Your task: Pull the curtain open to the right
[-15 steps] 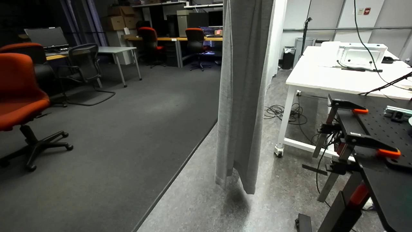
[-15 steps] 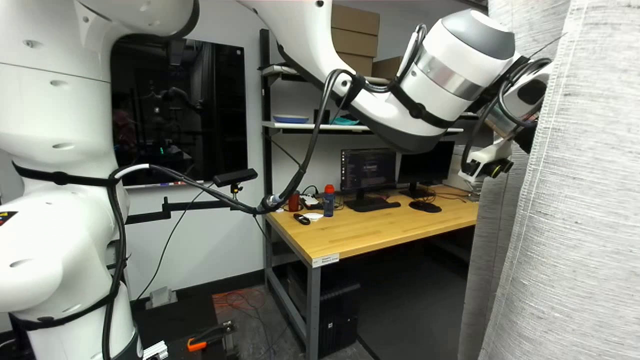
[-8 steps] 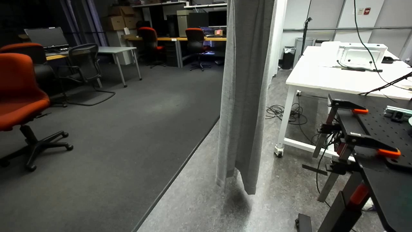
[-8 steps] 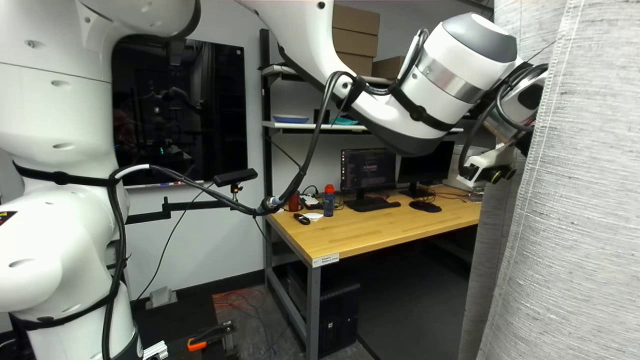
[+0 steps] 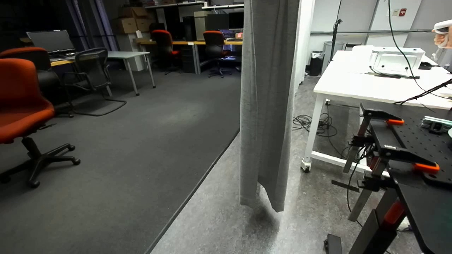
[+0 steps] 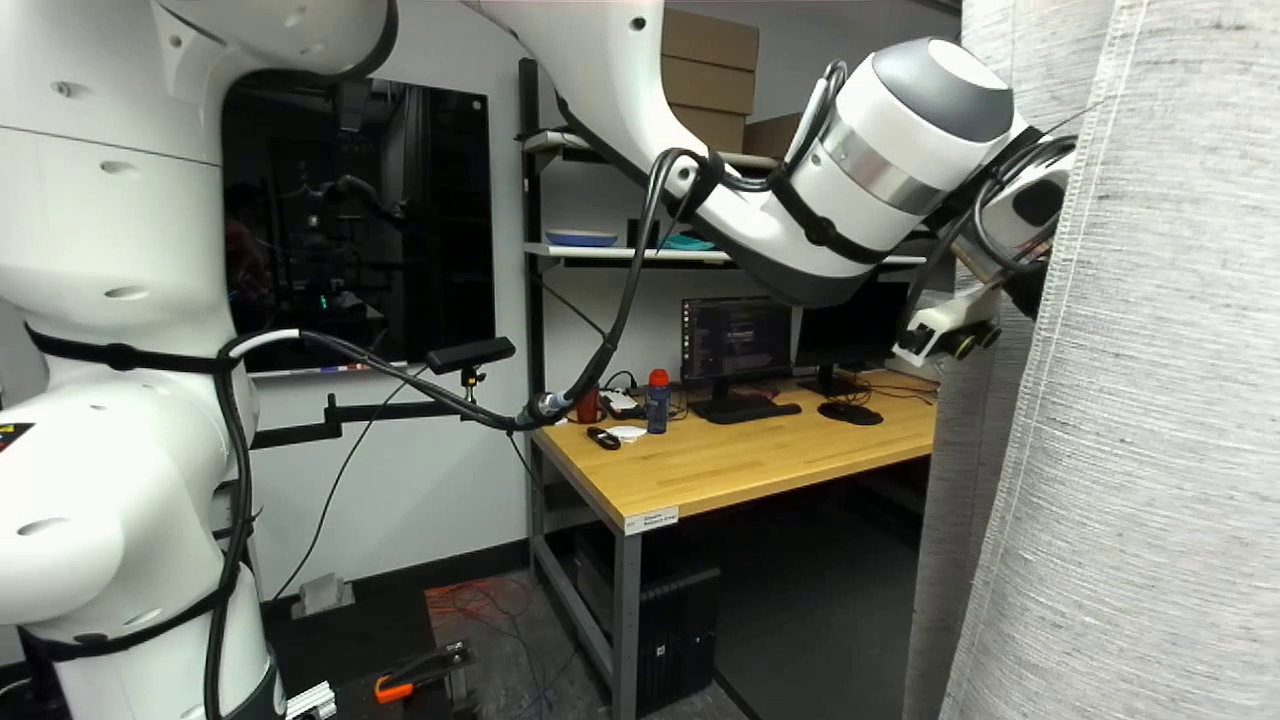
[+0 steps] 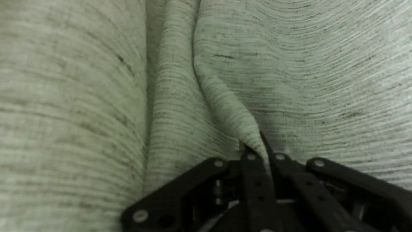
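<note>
"Where do we have the curtain (image 6: 1140,420)?"

"In both exterior views, with its top out of the frame in each. In an exterior view it takes up the right side, cut off below as well; in an exterior view we follow it down to its lower edge, which hangs above the floor (image 5: 307,208)."

"And the jaws, can we see them?"

"In the wrist view, yes. The gripper (image 7: 262,149) pinches a narrow fold of the curtain between its jaws, and more cloth fills the view behind. The tips are blurred and partly covered by that fold."

"From outside?"

"There we lose it. The arm (image 6: 850,205) reaches the curtain, and its far end lies behind the seamed edge. We make out a white bracket (image 6: 960,308) near that edge; the gripper is hidden from us. The arm's upper bend is cut off at the top."

"What else is cut off?"

"At the right margin we catch part of a hand (image 5: 447,39) around a white object (image 5: 443,24) we cannot name. At the left, a red chair (image 5: 17,88) loses its side."

"And hard to make out?"

"Under the desk (image 6: 790,460), a black tower (image 6: 680,650) nearly melts into shadow, and the label (image 6: 652,519) on the desk's front is too small to read."
</note>
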`<state>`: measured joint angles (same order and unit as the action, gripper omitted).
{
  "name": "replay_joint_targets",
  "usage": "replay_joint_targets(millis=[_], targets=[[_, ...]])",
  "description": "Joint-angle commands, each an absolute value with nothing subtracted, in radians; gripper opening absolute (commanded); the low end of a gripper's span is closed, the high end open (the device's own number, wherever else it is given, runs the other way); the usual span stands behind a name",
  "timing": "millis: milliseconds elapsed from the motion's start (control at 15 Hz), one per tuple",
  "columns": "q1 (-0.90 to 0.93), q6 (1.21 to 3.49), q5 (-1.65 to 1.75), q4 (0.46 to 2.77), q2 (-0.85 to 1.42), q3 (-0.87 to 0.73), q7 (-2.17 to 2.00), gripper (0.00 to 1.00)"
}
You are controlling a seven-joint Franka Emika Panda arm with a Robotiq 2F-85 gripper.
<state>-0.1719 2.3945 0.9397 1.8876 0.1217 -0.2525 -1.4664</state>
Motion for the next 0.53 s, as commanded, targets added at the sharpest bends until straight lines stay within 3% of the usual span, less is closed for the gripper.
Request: replay_joint_targets(millis=[0, 467], targets=[[-0.159, 2.437, 0.801, 1.970, 0.158, -0.197, -1.434, 0.01], [-0.072, 2.423, 0.534, 1.989, 0.119, -0.080, -1.221, 0.01]])
